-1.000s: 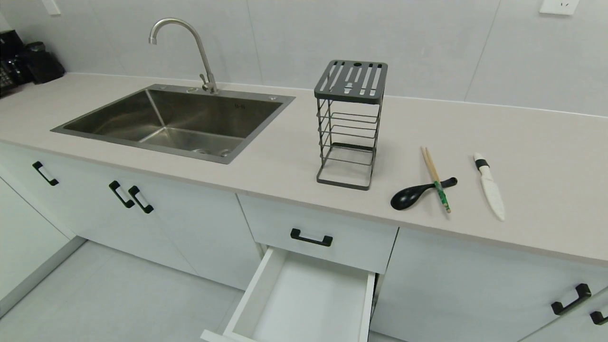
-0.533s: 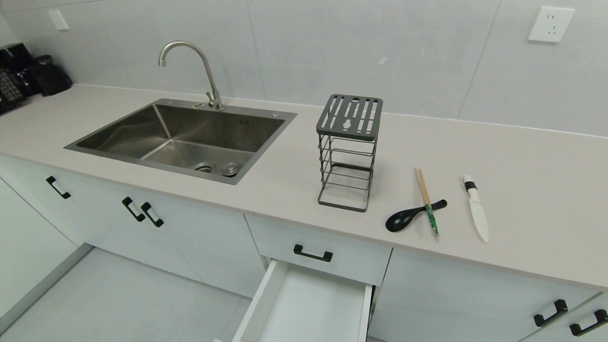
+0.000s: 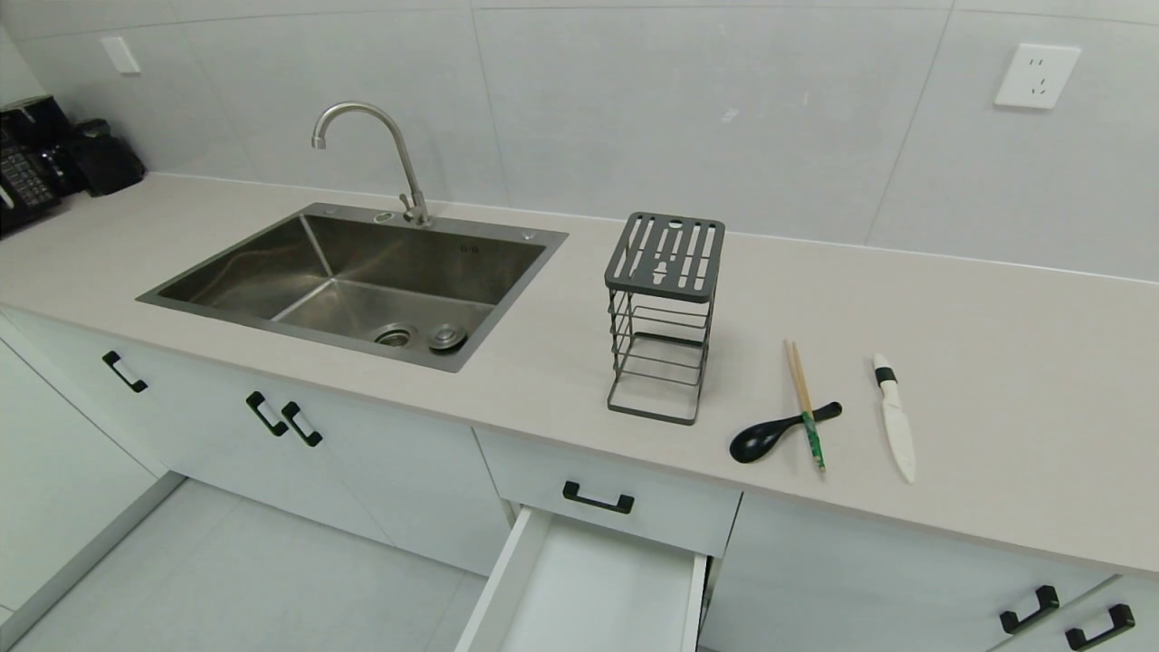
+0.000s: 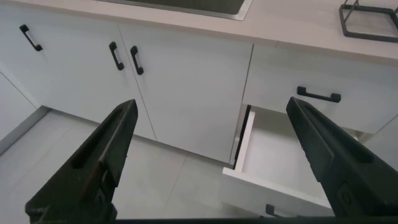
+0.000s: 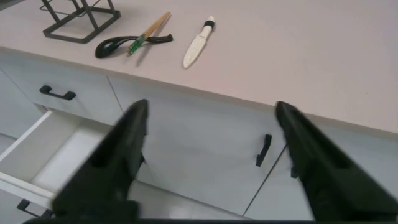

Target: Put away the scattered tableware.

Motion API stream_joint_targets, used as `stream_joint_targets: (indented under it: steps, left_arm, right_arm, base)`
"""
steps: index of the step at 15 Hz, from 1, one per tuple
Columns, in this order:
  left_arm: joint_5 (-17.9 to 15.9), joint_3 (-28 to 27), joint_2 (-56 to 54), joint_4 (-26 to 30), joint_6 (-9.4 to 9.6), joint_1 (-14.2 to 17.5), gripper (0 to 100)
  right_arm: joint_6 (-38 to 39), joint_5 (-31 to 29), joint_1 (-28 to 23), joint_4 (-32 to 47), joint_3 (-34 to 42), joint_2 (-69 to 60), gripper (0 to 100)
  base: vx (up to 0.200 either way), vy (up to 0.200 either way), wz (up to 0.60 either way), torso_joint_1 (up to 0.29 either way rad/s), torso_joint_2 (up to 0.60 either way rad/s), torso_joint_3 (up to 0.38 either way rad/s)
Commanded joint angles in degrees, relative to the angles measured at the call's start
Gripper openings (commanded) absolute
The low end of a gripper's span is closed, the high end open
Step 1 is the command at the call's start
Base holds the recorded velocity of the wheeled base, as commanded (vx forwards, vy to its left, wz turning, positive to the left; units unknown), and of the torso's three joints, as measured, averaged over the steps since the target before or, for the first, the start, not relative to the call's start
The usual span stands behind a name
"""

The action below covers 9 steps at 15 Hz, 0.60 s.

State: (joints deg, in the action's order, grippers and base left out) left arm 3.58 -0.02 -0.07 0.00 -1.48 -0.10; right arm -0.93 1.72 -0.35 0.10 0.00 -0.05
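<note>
Left gripper [image 4: 211,106]: fingers spread wide, nothing between them and touching nothing. It hung in front of the cabinets, below and left of the dark wire rack with the slotted top [image 3: 665,317].

Right gripper [image 5: 210,106]: fingers equally spread, holding nothing. It hung off the counter front, below and right of the rack.

Tableware lay on the pale beige countertop [image 3: 996,362], all right of the rack:
- Black plastic spoon [image 3: 770,436]: nearest the rack. The bowl lay toward the rack and the front edge, and the handle angled away to the right.
- Pair of wooden chopsticks with green-patterned ends [image 3: 804,403]: lying across the spoon handle and touching it. Long axis ran wall to front edge, green ends toward the front.
- White knife with a black band [image 3: 895,417]: farther right, apart from the chopsticks and roughly parallel to them. The banded end lay toward the wall. Possibly sheathed; could not tell.

The spoon bowl and the knife tip lay near the counter's front edge. Bare counter extended right of the knife and behind it to the wall. A white drawer [image 3: 589,598] stood pulled out below the rack. A stainless steel sink [image 3: 362,272] sat left of the rack.
</note>
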Motion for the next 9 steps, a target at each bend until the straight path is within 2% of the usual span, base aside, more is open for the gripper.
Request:
stream_joint_targets:
  steps: [1, 3, 6, 7, 9]
  left_arm:
    - [0.0, 0.0, 0.1, 0.0, -0.11, 0.0, 100]
    - [0.0, -0.1, 0.1, -0.1, -0.9, 0.0, 100]
    - [0.0, -0.1, 0.1, -0.1, -1.25, 0.0, 100]
    - [0.1, -0.1, 0.1, -0.1, -1.34, 0.0, 100]
    - [0.0, -0.1, 0.1, -0.1, -1.25, 0.0, 100]
  right_arm:
    - [0.0, 0.0, 0.0, 0.0, 0.0, 0.0, 100]
    - [0.3, 0.2, 0.0, -0.4, 0.0, 0.0, 100]
    - [0.5, 0.4, 0.1, -11.3, 0.0, 0.0, 100]
    - [1.3, 0.7, 0.1, -12.1, 0.0, 0.0, 100]
    - [6.7, 5.4, 0.2, -12.3, -0.2, 0.0, 100]
  base:
    - [0.0, 0.0, 0.0, 0.0, 0.0, 0.0]
    - [0.0, 0.0, 0.0, 0.0, 0.0, 0.0]
    - [0.0, 0.0, 0.0, 0.0, 0.0, 0.0]
    - [0.0, 0.0, 0.0, 0.0, 0.0, 0.0]
    - [0.0, 0.0, 0.0, 0.0, 0.0, 0.0]
